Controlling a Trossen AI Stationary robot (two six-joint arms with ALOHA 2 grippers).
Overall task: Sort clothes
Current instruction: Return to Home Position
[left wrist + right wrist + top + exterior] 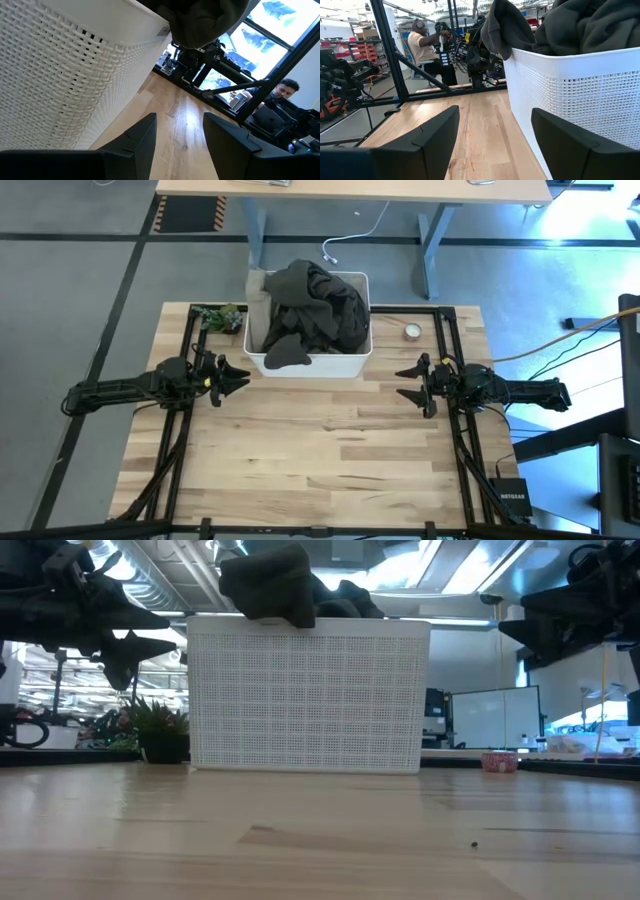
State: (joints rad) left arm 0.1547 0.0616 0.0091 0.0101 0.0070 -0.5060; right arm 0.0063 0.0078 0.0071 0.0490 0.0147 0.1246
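Observation:
A heap of dark clothes (312,308) fills the white plastic bin (336,366) at the table's far middle. One dark garment (287,350) hangs over the bin's near rim; it also shows in the low view (268,585), the left wrist view (205,22) and the right wrist view (506,27). My left gripper (238,377) is open and empty, above the table left of the bin. My right gripper (408,381) is open and empty, right of the bin.
A small potted plant (220,317) stands left of the bin at the far edge. A small red-and-white roll (412,332) lies right of the bin. Bare wood (320,450) stretches toward the near edge. People sit beyond the table (422,42).

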